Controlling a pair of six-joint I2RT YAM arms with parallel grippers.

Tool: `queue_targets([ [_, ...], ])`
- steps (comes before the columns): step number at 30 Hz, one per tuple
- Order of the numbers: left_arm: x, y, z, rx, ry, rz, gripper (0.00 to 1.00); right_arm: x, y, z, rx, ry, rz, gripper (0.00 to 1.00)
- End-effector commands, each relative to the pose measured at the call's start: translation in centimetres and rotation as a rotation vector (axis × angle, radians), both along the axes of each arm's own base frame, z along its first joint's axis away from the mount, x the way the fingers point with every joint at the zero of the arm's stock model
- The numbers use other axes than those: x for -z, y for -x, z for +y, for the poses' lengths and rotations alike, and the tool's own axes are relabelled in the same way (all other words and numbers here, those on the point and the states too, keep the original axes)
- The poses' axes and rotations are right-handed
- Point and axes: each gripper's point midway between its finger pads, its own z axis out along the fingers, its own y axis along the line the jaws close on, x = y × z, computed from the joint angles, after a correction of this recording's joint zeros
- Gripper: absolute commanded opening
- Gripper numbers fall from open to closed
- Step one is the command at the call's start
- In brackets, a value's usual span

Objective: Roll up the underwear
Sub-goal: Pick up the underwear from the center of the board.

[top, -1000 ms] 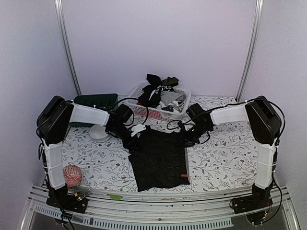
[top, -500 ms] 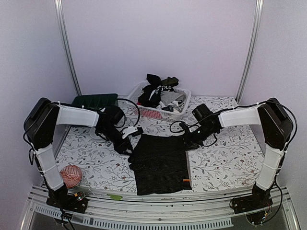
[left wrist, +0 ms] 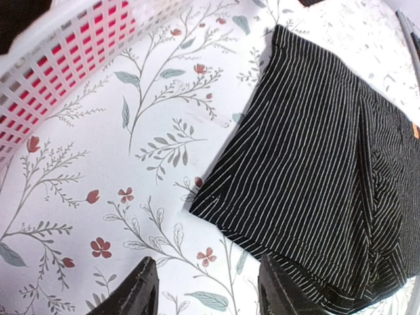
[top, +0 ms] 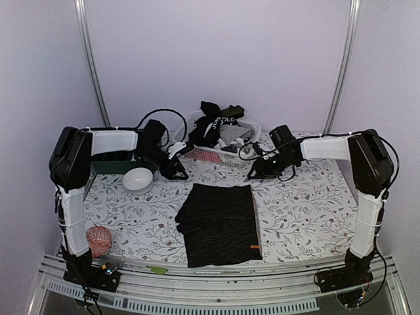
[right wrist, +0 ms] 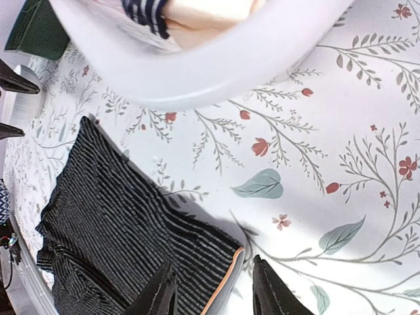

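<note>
A black underwear with thin white stripes (top: 220,223) lies flat in the middle of the table. It also shows in the left wrist view (left wrist: 328,164) and in the right wrist view (right wrist: 131,230), where one edge has an orange trim. My left gripper (top: 180,174) is open and empty, just beyond the garment's far left corner (left wrist: 213,296). My right gripper (top: 252,173) is open and empty, just beyond its far right corner (right wrist: 213,296). More underwear, black, white and grey (top: 220,125), is piled in the basket.
The white lattice basket (top: 210,155) stands at the back centre, close behind both grippers (left wrist: 65,59) (right wrist: 197,72). A white bowl (top: 138,178) and a dark green box (top: 118,139) are at the back left. A red ball (top: 98,240) lies at the front left.
Both grippers have let go of the striped underwear's far corners and drawn back toward the basket. The garment now lies flat, a little nearer the front edge.
</note>
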Motion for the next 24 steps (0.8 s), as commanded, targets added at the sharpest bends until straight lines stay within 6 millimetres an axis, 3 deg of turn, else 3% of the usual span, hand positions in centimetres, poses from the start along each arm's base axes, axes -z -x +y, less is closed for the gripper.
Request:
queue_targets([
  [1,-0.3,-0.6,-0.2,0.019,0.029,-0.004,0.52,2.4,-1.1,0.3,-0.041,0.056,-0.015,0.4],
  [9,1.1,-0.7,0.3,0.012,0.009,0.01,0.52,5.5,-0.9,0.6,-0.09,0.075,0.02,0.43],
  [15,1.4,-0.8,0.5,0.012,0.002,0.011,0.52,6.3,-0.1,1.4,-0.142,0.038,0.052,0.38],
  [19,1.4,-1.0,0.5,0.014,0.005,0.009,0.51,6.0,0.4,1.3,-0.164,0.03,0.038,0.36],
  [24,1.3,-1.3,0.3,0.014,0.01,0.005,0.52,3.3,0.1,1.0,-0.111,-0.021,-0.083,0.38],
])
